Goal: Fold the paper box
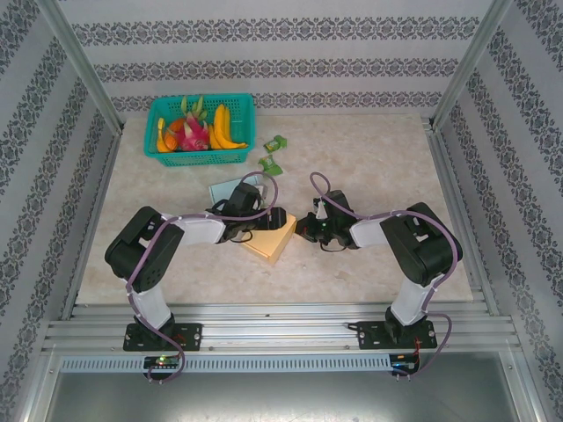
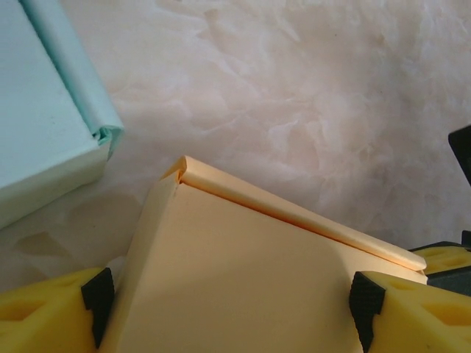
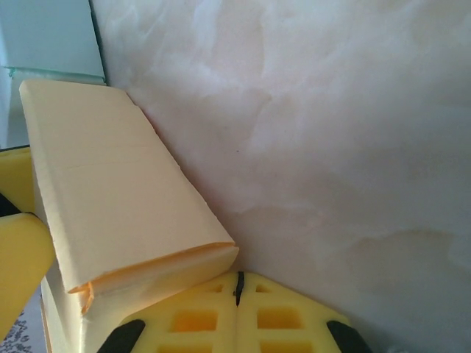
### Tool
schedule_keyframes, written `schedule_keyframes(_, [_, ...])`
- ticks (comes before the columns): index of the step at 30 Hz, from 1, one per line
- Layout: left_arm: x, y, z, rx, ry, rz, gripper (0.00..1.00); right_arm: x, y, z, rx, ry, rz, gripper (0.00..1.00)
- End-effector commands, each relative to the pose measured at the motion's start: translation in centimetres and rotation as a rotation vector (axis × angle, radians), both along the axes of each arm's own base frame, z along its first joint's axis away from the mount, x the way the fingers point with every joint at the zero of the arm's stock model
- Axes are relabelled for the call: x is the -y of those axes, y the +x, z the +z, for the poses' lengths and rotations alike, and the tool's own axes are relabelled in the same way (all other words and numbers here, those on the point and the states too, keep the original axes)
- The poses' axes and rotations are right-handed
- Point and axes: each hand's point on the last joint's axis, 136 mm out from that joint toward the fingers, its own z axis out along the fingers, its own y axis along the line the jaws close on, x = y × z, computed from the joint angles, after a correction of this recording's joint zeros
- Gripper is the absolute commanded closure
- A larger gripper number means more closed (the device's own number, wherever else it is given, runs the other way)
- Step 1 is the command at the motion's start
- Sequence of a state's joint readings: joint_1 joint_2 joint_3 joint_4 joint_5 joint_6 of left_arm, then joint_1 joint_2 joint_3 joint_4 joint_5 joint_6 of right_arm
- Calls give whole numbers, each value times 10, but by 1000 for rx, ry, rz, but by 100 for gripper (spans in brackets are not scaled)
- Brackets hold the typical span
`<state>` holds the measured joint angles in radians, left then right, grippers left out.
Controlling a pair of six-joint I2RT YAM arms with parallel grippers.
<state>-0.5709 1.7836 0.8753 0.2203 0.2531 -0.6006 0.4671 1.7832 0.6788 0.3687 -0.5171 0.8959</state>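
The pale yellow paper box [image 1: 274, 241] lies mid-table, folded up with its lid down. My left gripper [image 1: 262, 220] reaches over it from the left. In the left wrist view its fingers [image 2: 70, 312] stand wide, one against each side of the box [image 2: 243, 272], so my left gripper [image 2: 229, 312] is shut on it. My right gripper [image 1: 308, 229] sits at the box's right end. Its fingertips meet, so my right gripper [image 3: 237, 288] is shut, and its tip touches the folded end flap of the box [image 3: 110, 191].
A light blue box [image 1: 227, 188] [image 2: 44, 125] lies just behind the yellow one. A teal basket [image 1: 201, 158] of fruit stands at the back left, with two small green pieces [image 1: 275, 141] beside it. Bare marble tabletop [image 1: 387, 167] spreads to the right.
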Motion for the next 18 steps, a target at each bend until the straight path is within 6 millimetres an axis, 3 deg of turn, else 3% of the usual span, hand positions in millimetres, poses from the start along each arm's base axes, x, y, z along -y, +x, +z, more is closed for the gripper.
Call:
schedule_keyframes(1, [67, -51, 17, -68, -156, -195, 16, -9, 17, 1, 107, -10, 5, 100])
schedule_keyframes(10, [-8, -22, 15, -76, 29, 90, 14, 12, 4, 9, 121, -42, -24, 100])
schedule_keyframes(18, [-44, -27, 20, -104, 68, 198, 8, 30, -30, 17, 136, -58, -28, 100])
